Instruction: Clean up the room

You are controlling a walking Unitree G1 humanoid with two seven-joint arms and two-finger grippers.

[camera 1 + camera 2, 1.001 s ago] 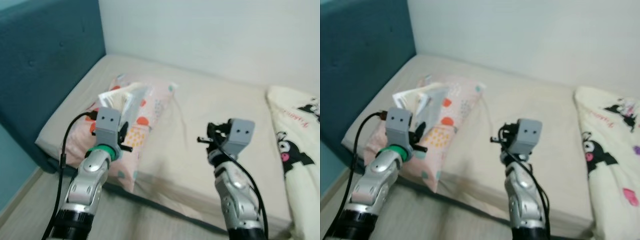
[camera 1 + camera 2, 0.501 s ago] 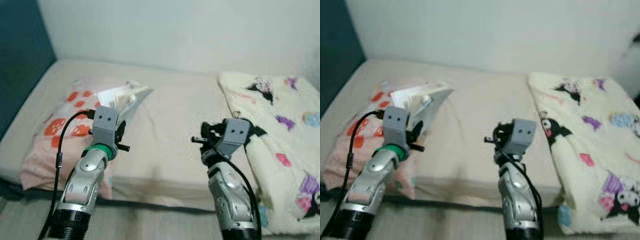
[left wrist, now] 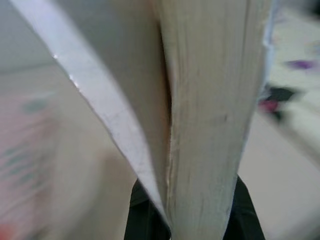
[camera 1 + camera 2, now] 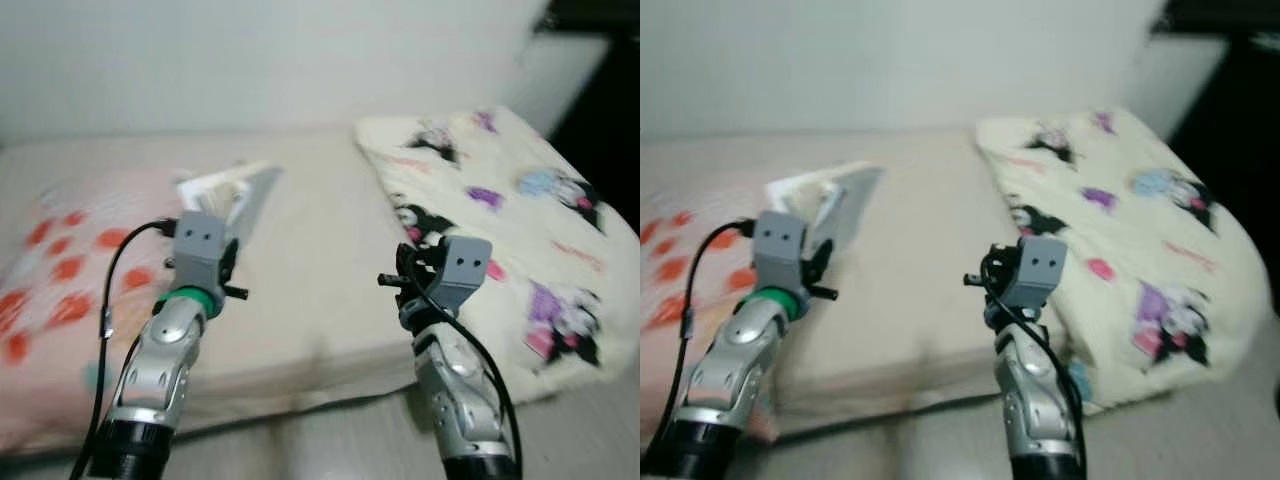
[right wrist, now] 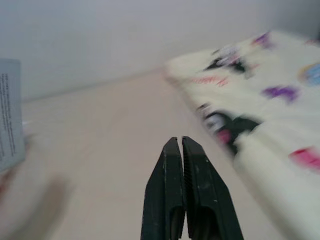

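Between left jaws, seemingly book (image 3: 210, 125).

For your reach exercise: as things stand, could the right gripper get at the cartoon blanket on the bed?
Probably yes. The right gripper is shut and empty, raised over the bed, with the blanket close on its right and nothing between them. It would need to open first.

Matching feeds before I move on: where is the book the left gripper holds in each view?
Left eye: book left of centre, above the left gripper.
Right eye: book further left.
Left wrist: its page edges, close up.
Right wrist: one corner at the frame edge.
Shared landmark: cartoon-print blanket.
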